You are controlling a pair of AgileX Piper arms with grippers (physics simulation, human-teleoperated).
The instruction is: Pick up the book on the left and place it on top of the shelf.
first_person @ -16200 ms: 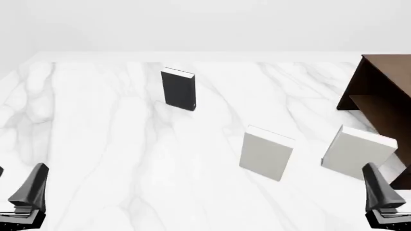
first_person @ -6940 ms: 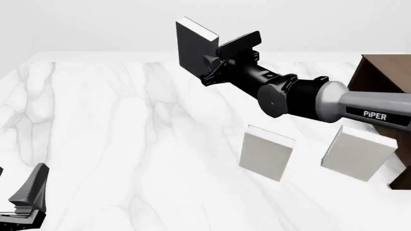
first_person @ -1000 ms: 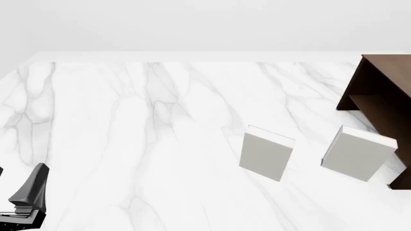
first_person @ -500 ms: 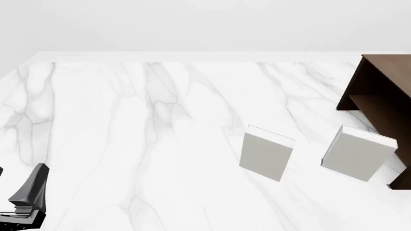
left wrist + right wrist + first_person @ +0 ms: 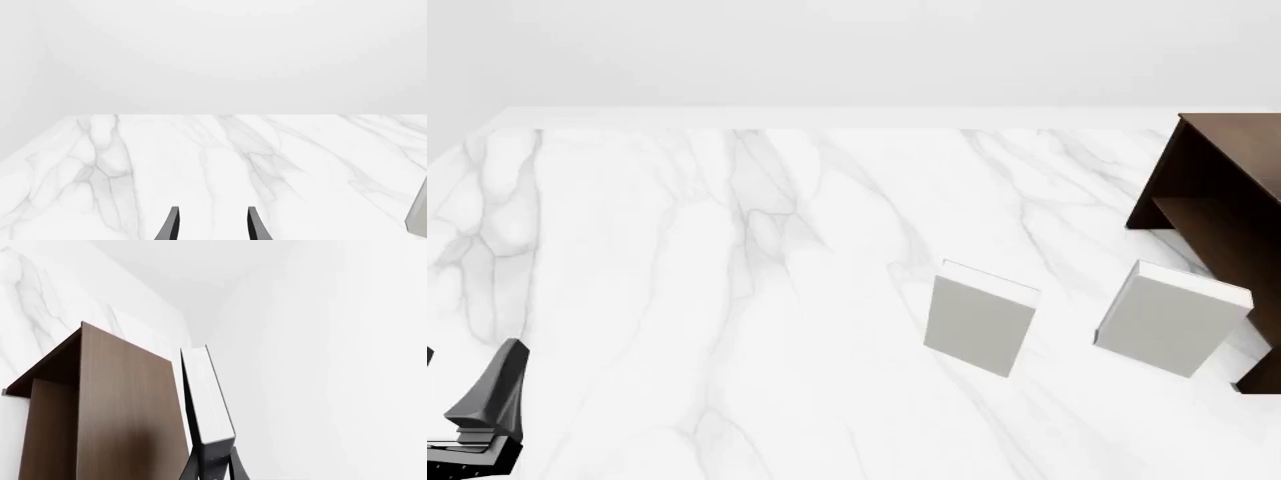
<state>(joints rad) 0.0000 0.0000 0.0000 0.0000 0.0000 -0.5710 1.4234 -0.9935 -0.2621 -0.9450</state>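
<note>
Book (image 5: 207, 392) stays clamped in the right gripper (image 5: 213, 460) beside the shelf (image 5: 127, 410), unchanged over the last second; placement pending.

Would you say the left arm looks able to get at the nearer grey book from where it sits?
Probably yes. The left end effector sits open and empty at the table's near left, and bare marble lies between it and the grey book, which stands upright with another grey book to its right.

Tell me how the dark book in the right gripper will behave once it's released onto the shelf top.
The book looks thin and rigid, so it probably won't flop. Released on edge, it could tip over; laid flat on the shelf, it should sit steady. The right gripper pinches only one end.
</note>
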